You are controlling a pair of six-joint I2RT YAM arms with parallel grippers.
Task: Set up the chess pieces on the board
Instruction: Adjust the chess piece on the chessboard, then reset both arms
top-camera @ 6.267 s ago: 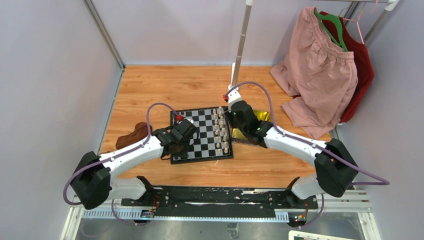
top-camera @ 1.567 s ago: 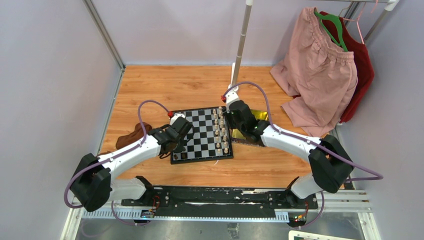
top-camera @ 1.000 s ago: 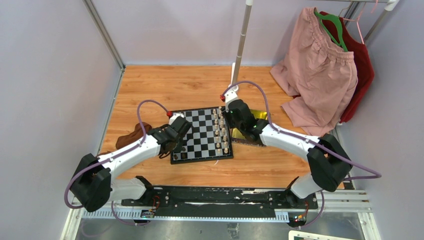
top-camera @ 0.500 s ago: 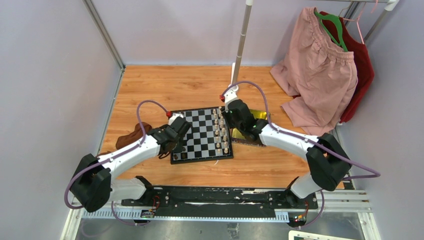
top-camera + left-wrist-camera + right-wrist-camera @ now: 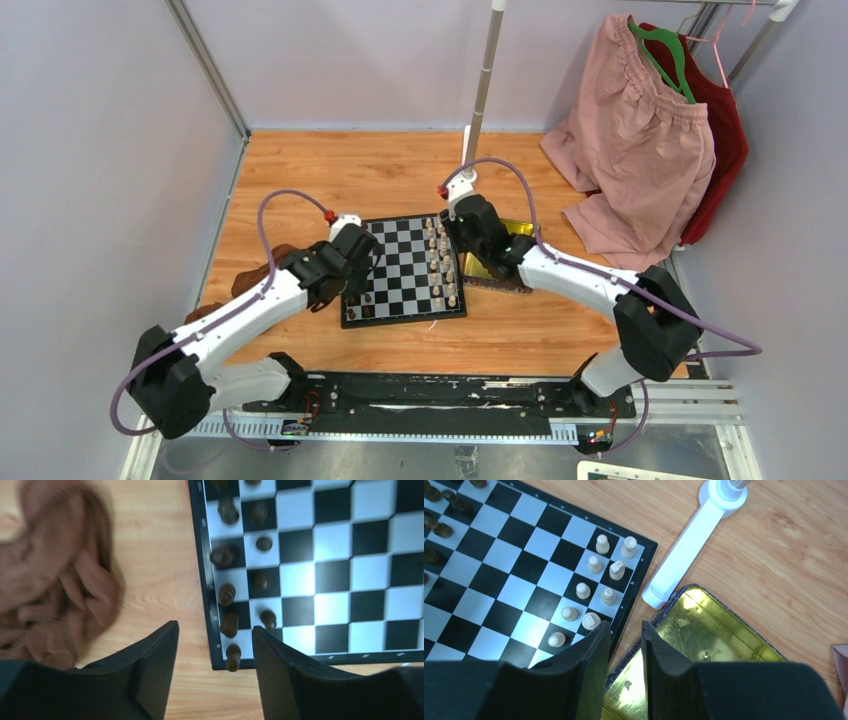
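Observation:
The board (image 5: 400,262) lies mid-table, with cream chess pieces (image 5: 440,262) in two files along its right side and dark chess pieces (image 5: 357,305) along its left edge. My left gripper (image 5: 362,262) hovers above the board's near left corner. In the left wrist view it (image 5: 215,630) is open and holds nothing. A dark piece (image 5: 232,656) stands on the corner square below the gap, and several dark ones (image 5: 227,594) line the two edge files. My right gripper (image 5: 625,627) hangs over the board's right rim (image 5: 631,597) beside the cream pieces (image 5: 602,544); its jaws stand slightly apart and hold nothing.
A gold tray (image 5: 704,640) lies against the board's right side (image 5: 500,262). A brown cloth (image 5: 50,580) sits left of the board (image 5: 262,270). A white pole base (image 5: 694,545) stands behind the board. Pink and red garments (image 5: 640,140) hang at the back right.
My left gripper has opened and pulled up and to the left from the board's edge, leaving a dark piece standing at the near left corner. The right arm has barely shifted.

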